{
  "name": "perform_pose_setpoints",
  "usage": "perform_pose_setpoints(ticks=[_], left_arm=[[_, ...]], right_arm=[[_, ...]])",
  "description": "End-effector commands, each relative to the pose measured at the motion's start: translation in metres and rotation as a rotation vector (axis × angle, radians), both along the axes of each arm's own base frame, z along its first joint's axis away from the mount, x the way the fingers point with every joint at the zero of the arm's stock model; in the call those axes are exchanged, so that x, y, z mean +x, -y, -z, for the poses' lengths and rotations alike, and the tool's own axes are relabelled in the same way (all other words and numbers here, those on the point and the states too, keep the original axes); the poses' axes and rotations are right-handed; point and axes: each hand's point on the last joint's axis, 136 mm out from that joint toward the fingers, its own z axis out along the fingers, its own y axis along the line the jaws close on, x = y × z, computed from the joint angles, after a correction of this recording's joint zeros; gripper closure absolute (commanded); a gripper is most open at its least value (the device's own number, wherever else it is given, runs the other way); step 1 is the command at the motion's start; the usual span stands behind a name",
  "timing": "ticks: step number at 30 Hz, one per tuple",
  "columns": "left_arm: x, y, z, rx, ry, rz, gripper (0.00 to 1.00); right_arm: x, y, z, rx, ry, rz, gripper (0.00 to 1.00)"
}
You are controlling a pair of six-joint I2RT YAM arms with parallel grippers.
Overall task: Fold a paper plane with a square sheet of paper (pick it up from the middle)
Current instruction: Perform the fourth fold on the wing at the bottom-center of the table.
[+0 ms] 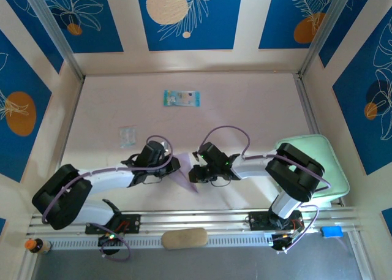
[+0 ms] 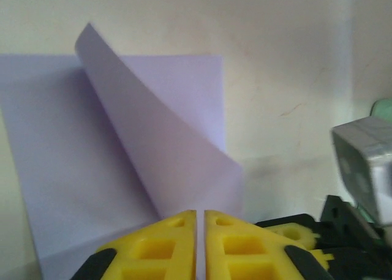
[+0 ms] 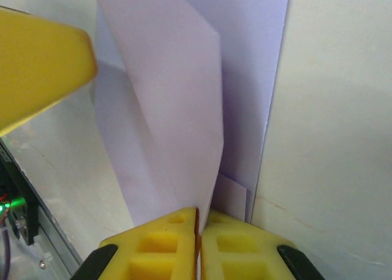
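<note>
The square sheet of paper [image 1: 187, 181] is pale lilac and lies near the table's front, between the two arms. My left gripper [image 1: 173, 165] is shut on its left side, and my right gripper [image 1: 193, 170] is shut on its right side. In the left wrist view the sheet [image 2: 67, 157] lies flat while a flap [image 2: 165, 151] curls up from the shut yellow fingertips of that gripper [image 2: 200, 214]. In the right wrist view a creased flap of the sheet [image 3: 177, 108] rises from between the tips of the right gripper [image 3: 199, 212]. A left finger [image 3: 37, 65] shows at the upper left.
A blue-green printed packet [image 1: 182, 98] lies at the back centre, a small clear packet [image 1: 127, 136] to the left. A mint-green tray [image 1: 321, 160] sits under the right arm's elbow. A tan pad [image 1: 184, 238] rests on the front rail.
</note>
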Motion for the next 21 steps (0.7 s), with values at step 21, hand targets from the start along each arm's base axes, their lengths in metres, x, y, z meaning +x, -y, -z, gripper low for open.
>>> perform_pose_setpoints(ticks=[21], left_arm=[[-0.007, 0.008, -0.006, -0.047, 0.053, 0.011, 0.92]], right_arm=[[-0.012, 0.013, 0.019, -0.013, 0.001, 0.049, 0.92]])
